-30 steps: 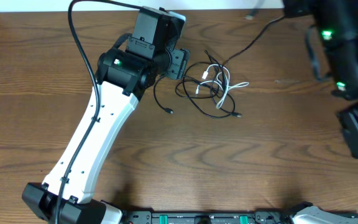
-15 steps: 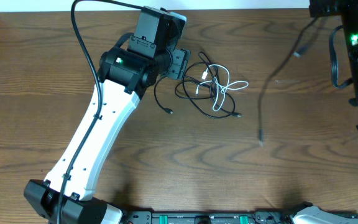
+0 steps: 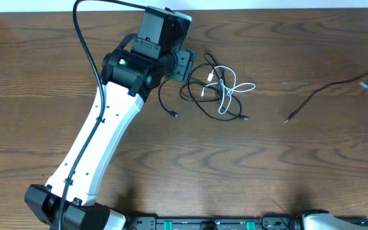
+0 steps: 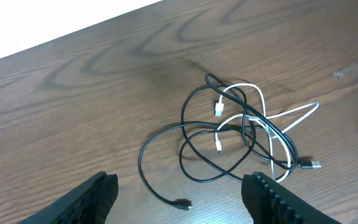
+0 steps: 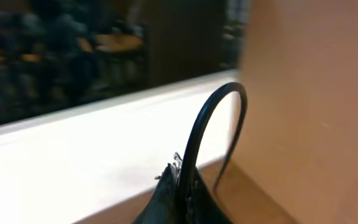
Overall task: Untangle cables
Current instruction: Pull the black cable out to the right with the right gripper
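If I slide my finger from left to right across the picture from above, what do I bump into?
Left arm → tangled black and white cables → lone black cord trailing toward the right edge.

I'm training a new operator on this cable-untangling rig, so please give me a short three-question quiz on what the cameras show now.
1. Multiple choice: the tangle near the left fingers holds A) one black cable and one white cable; B) two white cables; C) one red cable.
2. True or false: the left fingers are shut on the white cable.
3. Fill in: in the overhead view, the separate black cable lies to the ___ of the tangle.
Key: 1 A. 2 False; they are open and hold nothing. 3 Right, apart from the tangle.
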Controlling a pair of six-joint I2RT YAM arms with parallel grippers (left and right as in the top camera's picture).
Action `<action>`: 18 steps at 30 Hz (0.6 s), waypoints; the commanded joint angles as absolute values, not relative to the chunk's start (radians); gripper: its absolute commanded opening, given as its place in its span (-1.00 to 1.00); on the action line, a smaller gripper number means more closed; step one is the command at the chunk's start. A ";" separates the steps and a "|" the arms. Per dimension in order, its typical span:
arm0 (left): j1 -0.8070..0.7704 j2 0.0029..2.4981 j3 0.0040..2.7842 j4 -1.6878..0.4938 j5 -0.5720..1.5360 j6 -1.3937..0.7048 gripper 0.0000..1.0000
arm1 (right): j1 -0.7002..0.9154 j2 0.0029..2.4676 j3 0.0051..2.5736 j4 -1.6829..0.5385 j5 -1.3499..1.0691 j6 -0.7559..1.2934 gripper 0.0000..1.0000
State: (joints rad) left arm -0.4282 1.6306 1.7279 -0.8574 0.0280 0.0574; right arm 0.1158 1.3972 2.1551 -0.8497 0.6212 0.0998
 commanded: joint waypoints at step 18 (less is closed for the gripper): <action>-0.428 1.640 1.719 -0.879 0.033 0.075 0.38 | -0.266 1.422 2.163 -1.047 0.614 0.189 -0.98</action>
State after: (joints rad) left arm -0.4282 1.6306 1.7279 -0.8726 0.0277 0.0605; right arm -0.2138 1.4021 2.1551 -1.0378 0.6254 0.1619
